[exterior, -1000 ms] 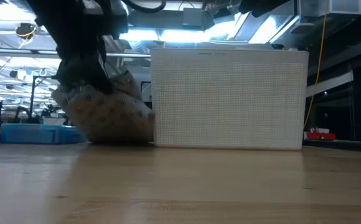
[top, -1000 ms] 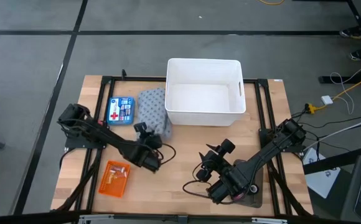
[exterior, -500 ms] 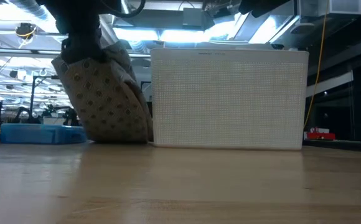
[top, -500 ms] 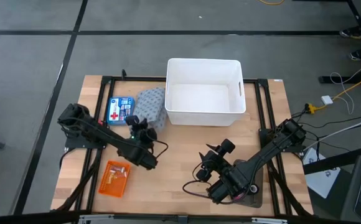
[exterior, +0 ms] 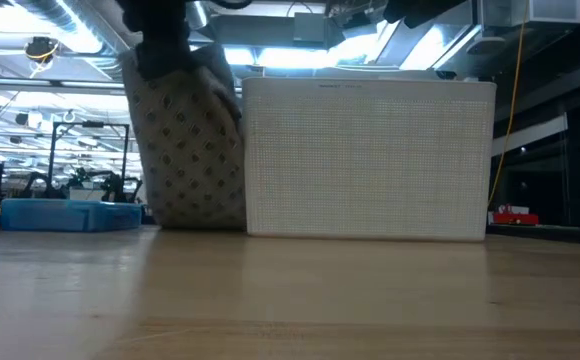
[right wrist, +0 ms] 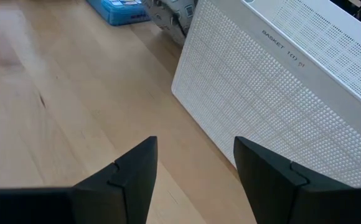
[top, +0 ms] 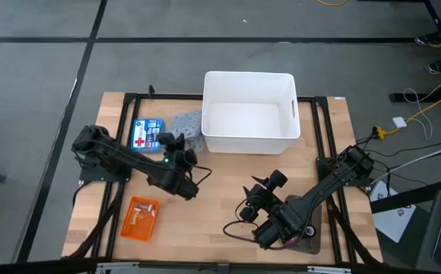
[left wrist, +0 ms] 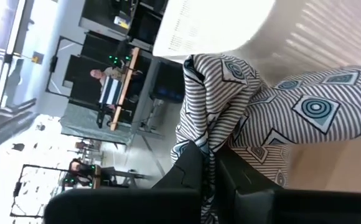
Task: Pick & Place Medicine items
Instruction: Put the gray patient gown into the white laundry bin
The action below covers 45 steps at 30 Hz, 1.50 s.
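My left gripper (top: 179,146) is shut on the grey patterned cloth (top: 189,125), just off the near left corner of the white basket (top: 251,112). In the low view the cloth (exterior: 188,150) stands tall against the basket (exterior: 370,160). The flat blue box with a red cross (top: 146,135) lies flat on the table, left of the cloth; it also shows low in the low view (exterior: 65,213). My right gripper (top: 264,185) waits open near the table's middle, touching nothing. The amber vial and the silvery piece are hidden. My left gripper (left wrist: 210,163) pinches a thin bit of the cloth (left wrist: 200,127) between its two fingers. The fingers come from the table's near side, slanting down. The cloth hangs below them in a tall bundle, its lower end (exterior: 195,222) on the table beside the basket.
An orange tray (top: 139,218) with small pieces lies near the table's near left corner. The basket (right wrist: 274,81) fills the far middle. Bare wood (top: 228,171) lies between the two grippers. People sit in the room beyond the table (left wrist: 109,87).
My left gripper has moved up and toward the table's far edge, nearing the basket, while staying shut on the cloth. The cloth, lying spread and low a second ago, is drawn up into a tall bundle against the basket's left wall; its lower end stays on the table.
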Motion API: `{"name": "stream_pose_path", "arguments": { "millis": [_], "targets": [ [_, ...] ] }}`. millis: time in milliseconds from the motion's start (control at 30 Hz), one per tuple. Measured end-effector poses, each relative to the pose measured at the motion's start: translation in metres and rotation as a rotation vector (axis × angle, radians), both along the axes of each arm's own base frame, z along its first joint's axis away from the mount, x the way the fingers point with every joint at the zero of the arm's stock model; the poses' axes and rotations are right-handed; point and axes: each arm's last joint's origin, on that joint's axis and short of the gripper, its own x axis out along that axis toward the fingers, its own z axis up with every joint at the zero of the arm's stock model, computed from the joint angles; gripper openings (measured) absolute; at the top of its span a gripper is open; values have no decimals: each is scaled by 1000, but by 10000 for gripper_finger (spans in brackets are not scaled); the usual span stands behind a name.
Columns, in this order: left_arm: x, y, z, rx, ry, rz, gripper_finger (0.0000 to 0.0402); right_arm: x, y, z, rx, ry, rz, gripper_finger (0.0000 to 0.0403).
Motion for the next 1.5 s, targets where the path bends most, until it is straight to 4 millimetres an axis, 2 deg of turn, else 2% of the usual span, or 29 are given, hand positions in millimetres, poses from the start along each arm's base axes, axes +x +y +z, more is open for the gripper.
{"name": "stream_pose_path", "arguments": {
  "millis": [433,833,1033,1167,1500],
  "targets": [
    [2,18,8,25,44,35,2,-3,5,0,1,0,16,212],
    [-25,29,42,3,-38,28,2,-4,5,0,-4,-5,17,212],
    [-41,41,59,-2,-58,41,2,-4,5,0,-3,-9,16,212],
    [-44,49,77,46,-67,49,2,-4,5,0,-3,-9,16,212],
    [-36,55,150,219,-87,28,2,-3,5,0,-1,-11,15,212]
  ]
}}
